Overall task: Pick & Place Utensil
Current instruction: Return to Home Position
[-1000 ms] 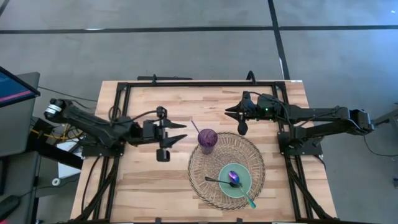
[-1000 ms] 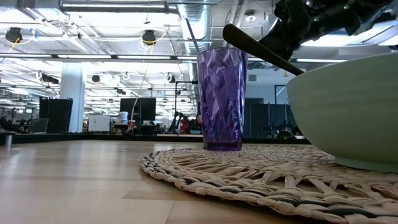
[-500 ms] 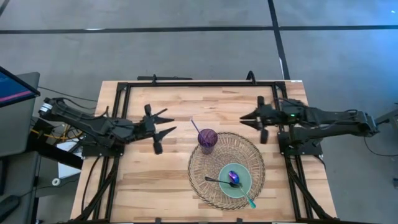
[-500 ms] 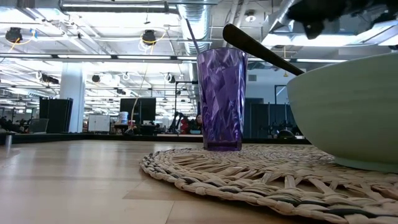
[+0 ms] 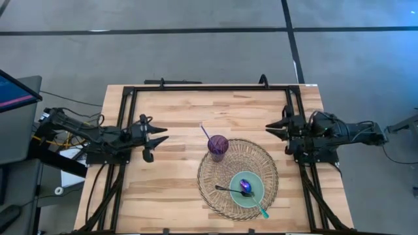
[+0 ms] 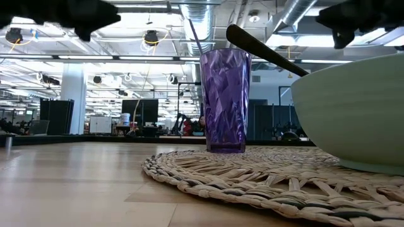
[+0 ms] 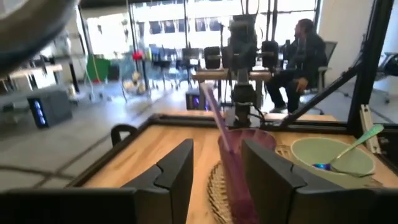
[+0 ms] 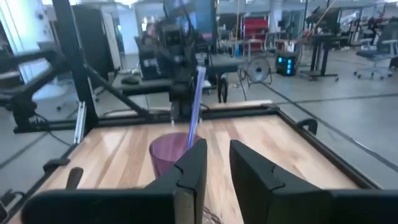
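Observation:
A purple cup [image 5: 217, 147] with a straw stands on the far left part of a round woven placemat [image 5: 222, 196]. A pale green bowl [image 5: 256, 194] sits on the mat nearer the near edge. A dark spoon [image 5: 226, 189] and a teal-handled spoon [image 5: 260, 209] lie in it, their handles over the rim. My left gripper [image 5: 161, 134] hovers open over the table's left part, pointing at the cup [image 7: 245, 168]. My right gripper [image 5: 268, 131] hovers open by the right frame rail, also facing the cup [image 8: 171, 152]. Neither touches anything.
A black metal frame [image 5: 209, 87] runs round the wooden table top. Bare wood lies between the left gripper and the mat [image 6: 252, 176]. In the low view the bowl [image 6: 353, 113] and the dark spoon handle [image 6: 265, 50] stand near. A seated person [image 7: 305, 50] shows beyond the table.
Both arms have drawn back from the cup. My left gripper has moved toward the table's left edge and my right gripper toward the right edge, a little nearer. The cup, bowl and spoons have stayed where they were.

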### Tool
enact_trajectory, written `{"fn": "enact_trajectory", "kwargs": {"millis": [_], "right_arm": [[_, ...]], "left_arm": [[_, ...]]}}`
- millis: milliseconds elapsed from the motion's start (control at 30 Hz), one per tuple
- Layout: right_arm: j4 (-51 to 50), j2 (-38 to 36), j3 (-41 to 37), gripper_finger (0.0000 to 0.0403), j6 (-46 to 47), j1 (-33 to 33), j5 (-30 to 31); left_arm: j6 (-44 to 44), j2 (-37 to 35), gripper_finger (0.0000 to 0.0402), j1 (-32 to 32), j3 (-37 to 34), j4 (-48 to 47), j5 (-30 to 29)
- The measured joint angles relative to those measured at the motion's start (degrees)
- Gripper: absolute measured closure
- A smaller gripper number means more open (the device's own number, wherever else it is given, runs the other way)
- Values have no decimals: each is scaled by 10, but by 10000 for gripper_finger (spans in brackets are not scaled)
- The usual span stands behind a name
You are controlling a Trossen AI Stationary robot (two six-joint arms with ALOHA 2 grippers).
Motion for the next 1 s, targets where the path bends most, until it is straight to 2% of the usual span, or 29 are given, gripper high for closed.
{"fn": "enact_trajectory", "kwargs": {"millis": [167,333,533,867,1000], "right_arm": [[7,-22,-32,339,-4,-3,0],[62,-29,-78,339,-5,-5,-2],[128,-29,-111,339,-35,-5,-3],[113,-29,-111,339,-67,-4,-5],[105,-29,-117,339,-56,-4,-7]], "left_arm": [[48,-62,266,0,-98,115,18],[53,-114,266,0,-160,151,78],[66,-132,266,0,-162,144,82],[116,-160,266,0,-162,142,82],[112,-182,266,0,-162,87,82]]}}
